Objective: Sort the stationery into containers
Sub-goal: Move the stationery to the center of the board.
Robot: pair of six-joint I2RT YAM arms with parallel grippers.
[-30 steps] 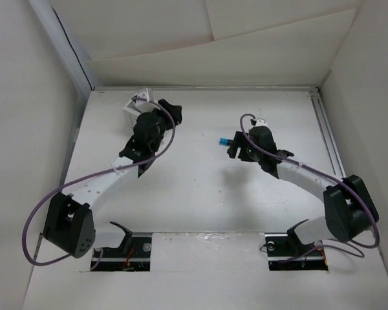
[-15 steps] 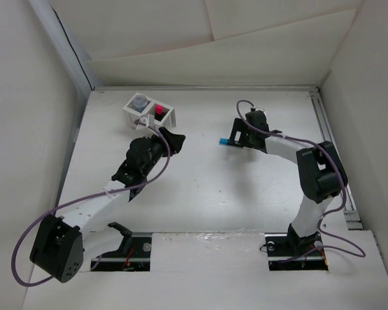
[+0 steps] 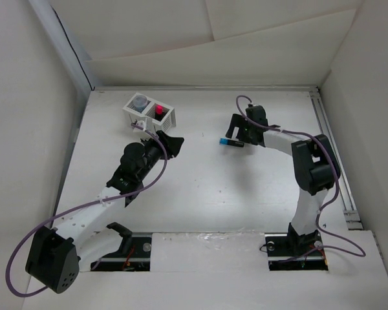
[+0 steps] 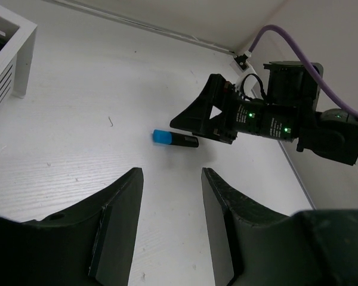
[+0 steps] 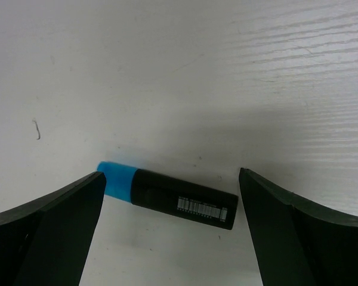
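The white mesh organiser stands at the far left and holds a grey-blue roll and a red-pink marker. Its corner shows in the left wrist view. A black marker with a blue cap lies on the table. My right gripper is open, and its fingers straddle this marker lengthwise without touching it. My left gripper is open and empty, a little right of and nearer than the organiser, facing the blue marker. The purple marker is out of view.
White walls enclose the table on the left, back and right. A metal rail runs along the right edge. The right arm's links are folded up near that edge.
My left gripper has drawn back from over the organiser, uncovering it. My right arm has folded up and its gripper has settled around the blue marker, which has hardly moved.
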